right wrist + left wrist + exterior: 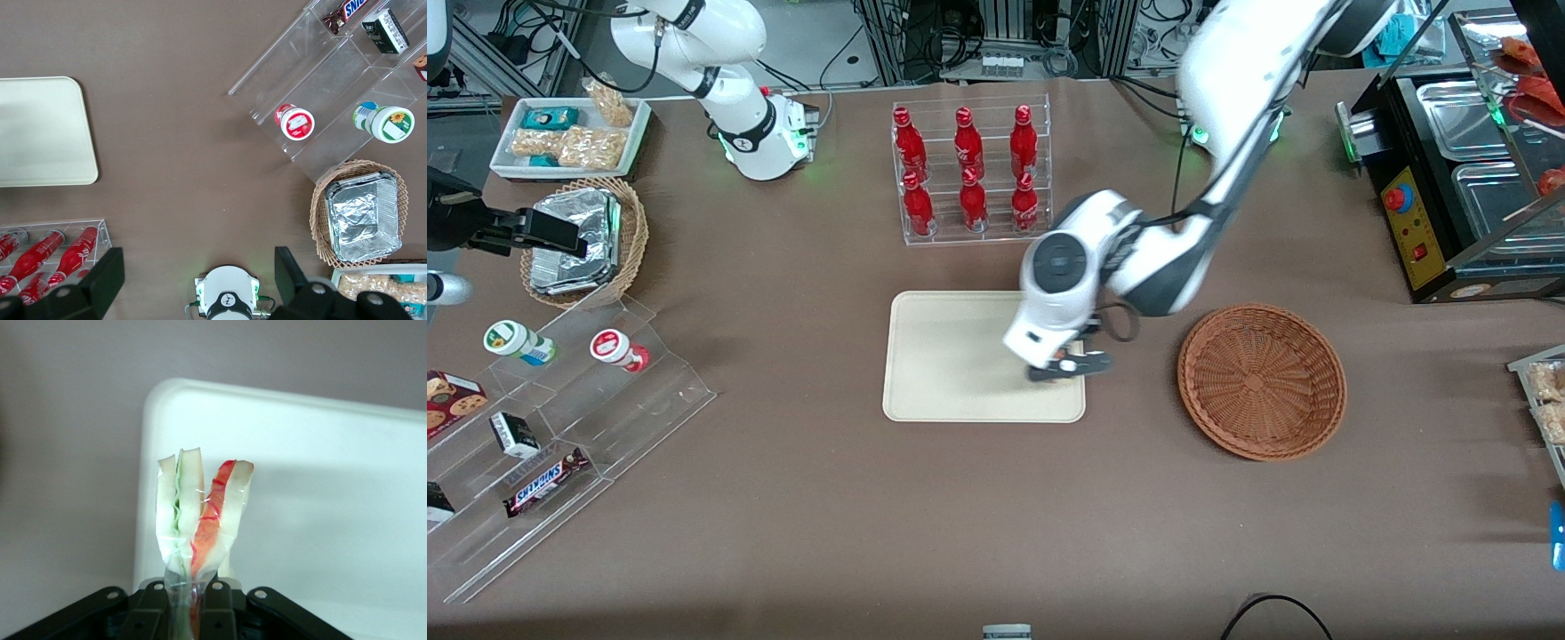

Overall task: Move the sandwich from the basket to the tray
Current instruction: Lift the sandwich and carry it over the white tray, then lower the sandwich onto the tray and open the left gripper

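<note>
The pincer (190, 603) pinches the sandwich (200, 520) at its wrapped tip (wedge projecting outward); both hang above the tray (951, 356), beside the basket (1261, 380).

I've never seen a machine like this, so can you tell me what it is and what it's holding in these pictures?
It is a white robot arm. One picture looks down at the table from the front; another comes from a camera on the arm's wrist. Its black end effector is shut on a small triangular sandwich in clear wrap, held above the flat cream-coloured rectangular tray. Beside the tray sits an empty round reddish-brown wicker basket. Farther from the front camera stands a clear rack of red bottles.
</note>
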You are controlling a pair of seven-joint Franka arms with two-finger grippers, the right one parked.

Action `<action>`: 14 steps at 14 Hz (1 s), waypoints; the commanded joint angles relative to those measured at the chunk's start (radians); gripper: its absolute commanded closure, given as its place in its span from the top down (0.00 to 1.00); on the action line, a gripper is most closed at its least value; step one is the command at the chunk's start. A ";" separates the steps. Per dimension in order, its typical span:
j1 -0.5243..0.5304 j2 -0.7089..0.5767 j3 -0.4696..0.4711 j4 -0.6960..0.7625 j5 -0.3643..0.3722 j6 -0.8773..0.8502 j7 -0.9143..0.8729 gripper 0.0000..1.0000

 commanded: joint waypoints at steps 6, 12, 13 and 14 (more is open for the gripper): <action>-0.125 0.112 0.009 0.085 0.015 0.107 -0.039 0.45; -0.119 0.101 0.017 0.118 0.021 0.112 -0.052 1.00; -0.118 0.090 0.020 0.124 0.021 0.106 -0.054 1.00; -0.115 0.063 0.035 0.121 0.023 0.097 -0.052 1.00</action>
